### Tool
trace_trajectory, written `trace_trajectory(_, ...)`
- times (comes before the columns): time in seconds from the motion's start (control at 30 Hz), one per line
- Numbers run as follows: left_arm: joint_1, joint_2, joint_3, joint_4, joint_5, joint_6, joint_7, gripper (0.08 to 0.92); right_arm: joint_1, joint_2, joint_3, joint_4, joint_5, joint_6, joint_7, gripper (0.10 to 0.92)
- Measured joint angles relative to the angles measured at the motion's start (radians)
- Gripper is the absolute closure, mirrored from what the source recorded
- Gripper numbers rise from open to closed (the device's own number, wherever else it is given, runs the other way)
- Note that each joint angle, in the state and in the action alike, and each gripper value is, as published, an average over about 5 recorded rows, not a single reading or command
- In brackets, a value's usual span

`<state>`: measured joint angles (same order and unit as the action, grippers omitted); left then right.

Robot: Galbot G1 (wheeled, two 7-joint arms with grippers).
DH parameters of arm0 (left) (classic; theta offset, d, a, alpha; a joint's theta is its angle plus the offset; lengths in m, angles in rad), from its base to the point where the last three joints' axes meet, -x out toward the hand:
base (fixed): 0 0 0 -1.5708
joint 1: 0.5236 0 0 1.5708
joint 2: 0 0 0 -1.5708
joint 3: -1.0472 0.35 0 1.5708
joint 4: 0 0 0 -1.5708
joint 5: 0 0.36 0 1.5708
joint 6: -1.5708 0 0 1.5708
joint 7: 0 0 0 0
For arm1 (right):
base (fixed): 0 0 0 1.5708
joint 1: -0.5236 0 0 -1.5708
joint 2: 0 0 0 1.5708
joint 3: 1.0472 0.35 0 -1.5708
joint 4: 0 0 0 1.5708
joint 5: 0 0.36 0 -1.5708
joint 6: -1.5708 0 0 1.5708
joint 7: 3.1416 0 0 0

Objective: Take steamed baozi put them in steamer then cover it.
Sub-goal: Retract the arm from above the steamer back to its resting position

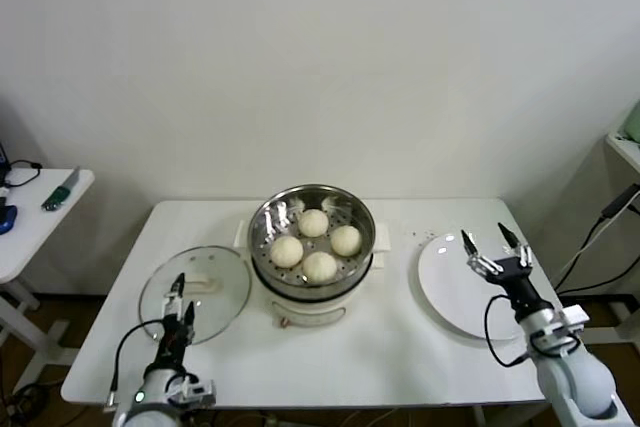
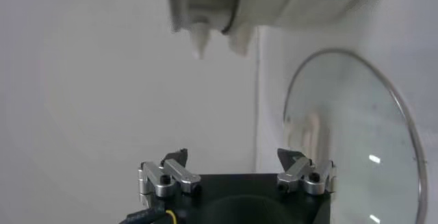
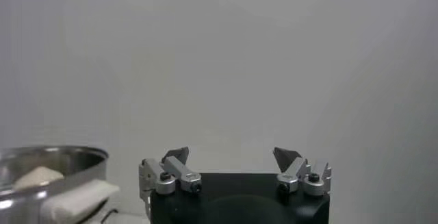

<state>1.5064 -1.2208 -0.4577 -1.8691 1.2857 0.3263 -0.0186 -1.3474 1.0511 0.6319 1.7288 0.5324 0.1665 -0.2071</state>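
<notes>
Okay, near edge first: left hand (image 1: pixel 180 299) sits low at the desk (image 1: pixel 400 342) front, fingers spread wide, holding nothing, right over the near rim of the cover (image 1: pixel 195 292), likely staged for the lid grab. Cover lies flat on the desk just left of the steamer (image 1: pixel 311 237), handle up, so it's reachable. Right hand (image 1: pixel 490 247) is fully open too, empty, hovering above the white plate (image 1: pixel 455 287), which is bare. All four steamed baozi (image 1: pixel 317 243) already sit in the steamer basket, mid-desk; lid not on yet. Plain white wall behind. Side table (image 1: pixel 40 222) far left with small items, can't make them out.
</notes>
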Motion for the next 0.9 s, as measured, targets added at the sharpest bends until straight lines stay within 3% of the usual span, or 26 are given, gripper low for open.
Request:
trace_trajectory(0.47, -0.198, 0.009, 0.046, 0.226, 0.098, 0.014, 0.019, 0.177, -0.079, 0.098, 0.070, -0.008, -0.100, 0.015, 0.002, 0.203)
trace_trajectory(0.9, -0.300, 0.017, 0.059, 0.366, 0.106, 0.005, 0.015, 0.177, -0.100, 0.140, 0.083, -0.019, -0.145, 0.023, 0.000, 0.203)
